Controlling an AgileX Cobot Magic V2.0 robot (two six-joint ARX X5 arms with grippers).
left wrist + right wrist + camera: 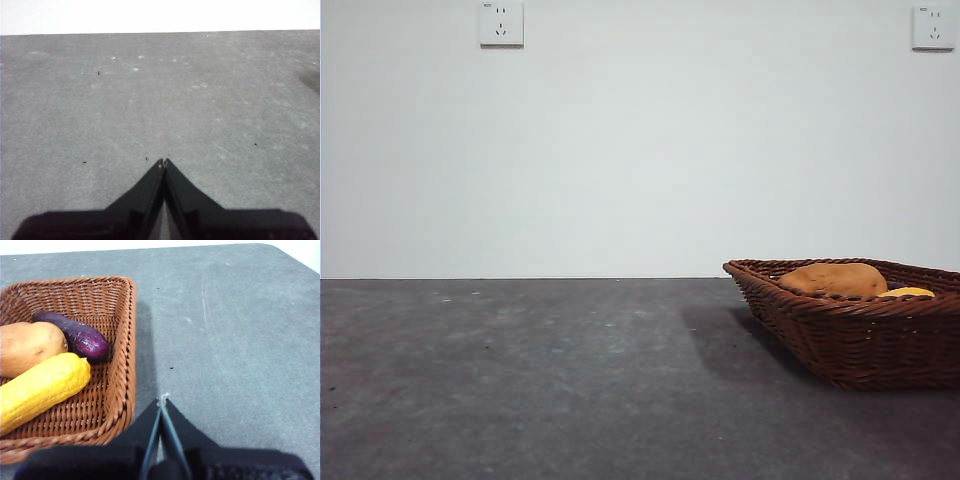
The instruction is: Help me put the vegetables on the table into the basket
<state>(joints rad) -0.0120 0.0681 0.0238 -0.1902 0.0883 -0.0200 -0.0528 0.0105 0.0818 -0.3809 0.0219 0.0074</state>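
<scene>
Corn (42, 387), eggplant (75, 335), potato (27, 347) all in basket (125, 340), right of frame. Nothing left on table (230, 330); looks done. Left gripper (163, 161) and right gripper (162, 399) closed, empty

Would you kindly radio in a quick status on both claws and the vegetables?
Left claw shut, empty, over bare table. Right claw shut, empty, beside basket. Potato, eggplant, corn all in basket. Nothing in the way.
</scene>
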